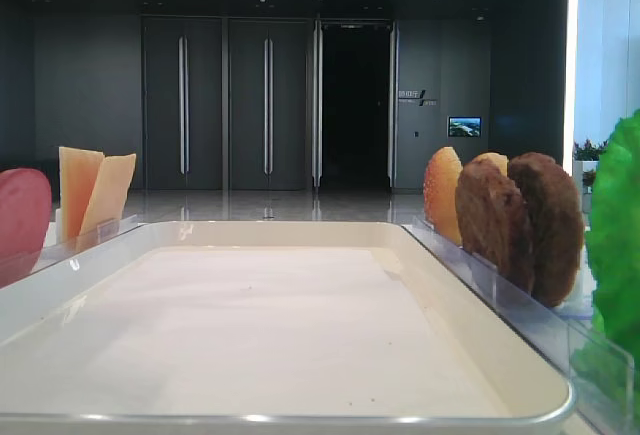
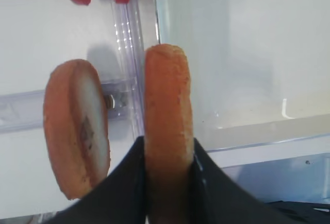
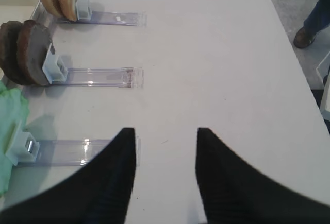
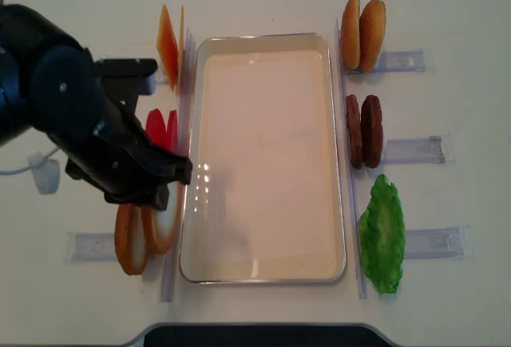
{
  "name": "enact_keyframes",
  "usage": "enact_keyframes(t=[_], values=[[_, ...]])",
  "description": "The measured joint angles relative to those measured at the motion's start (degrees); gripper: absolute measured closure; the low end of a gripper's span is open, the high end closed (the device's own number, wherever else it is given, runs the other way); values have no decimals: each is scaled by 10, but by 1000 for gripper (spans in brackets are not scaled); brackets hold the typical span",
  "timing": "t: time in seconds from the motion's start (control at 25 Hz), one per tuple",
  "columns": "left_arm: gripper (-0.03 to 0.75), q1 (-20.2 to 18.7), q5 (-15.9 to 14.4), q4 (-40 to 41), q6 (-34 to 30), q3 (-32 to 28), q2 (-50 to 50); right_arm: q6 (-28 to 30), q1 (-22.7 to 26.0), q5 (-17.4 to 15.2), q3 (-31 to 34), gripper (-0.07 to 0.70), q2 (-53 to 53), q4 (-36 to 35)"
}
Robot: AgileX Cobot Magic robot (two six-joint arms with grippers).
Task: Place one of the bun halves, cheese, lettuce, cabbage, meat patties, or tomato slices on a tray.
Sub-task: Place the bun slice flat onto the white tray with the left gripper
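Observation:
In the left wrist view my left gripper (image 2: pixel 167 140) is shut on a golden-brown bun half (image 2: pixel 167 90), held on edge right beside the left rim of the cream-white tray (image 2: pixel 247 54). A second bun half (image 2: pixel 77 131) stands to its left, pale face showing. From above, the black left arm (image 4: pixel 80 124) covers the gripper, and both bun halves (image 4: pixel 152 231) show just below it. My right gripper (image 3: pixel 166 131) hangs open over bare table with nothing between its fingers. The tray (image 4: pixel 263 163) holds no food.
Left of the tray stand cheese slices (image 4: pixel 168 48) and red tomato slices (image 4: pixel 160 128) in clear holders. To its right stand two more bun halves (image 4: pixel 363 24), meat patties (image 4: pixel 363 132) and green lettuce (image 4: pixel 382 231). Someone's shoe (image 3: pixel 309 33) shows beyond the table's right edge.

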State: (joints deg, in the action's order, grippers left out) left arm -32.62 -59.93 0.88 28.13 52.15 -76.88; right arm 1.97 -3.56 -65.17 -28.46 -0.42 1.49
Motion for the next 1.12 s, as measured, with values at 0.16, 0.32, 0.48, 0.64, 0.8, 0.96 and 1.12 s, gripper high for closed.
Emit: enact_keyframes(t=[0.16,0.32,0.48,0.64,0.8,0.96,1.12], values=[[575,0,-12,4,1,25,24,0,0,0,0,329,0,0],[575,0,-23,10,6,27,27,0,0,0,0,329,0,0],[575,0,-22,11,6,27,27,0,0,0,0,329,0,0],[575,0,-8,10,6,27,28,0,0,0,0,329,0,0],[575,0,42,-23,-9,27,28,0,0,0,0,329,0,0],[576,0,115,-113,-62,27,28,0,0,0,0,329,0,0],[576,0,161,-178,-110,25,28,0,0,0,0,329,0,0]])
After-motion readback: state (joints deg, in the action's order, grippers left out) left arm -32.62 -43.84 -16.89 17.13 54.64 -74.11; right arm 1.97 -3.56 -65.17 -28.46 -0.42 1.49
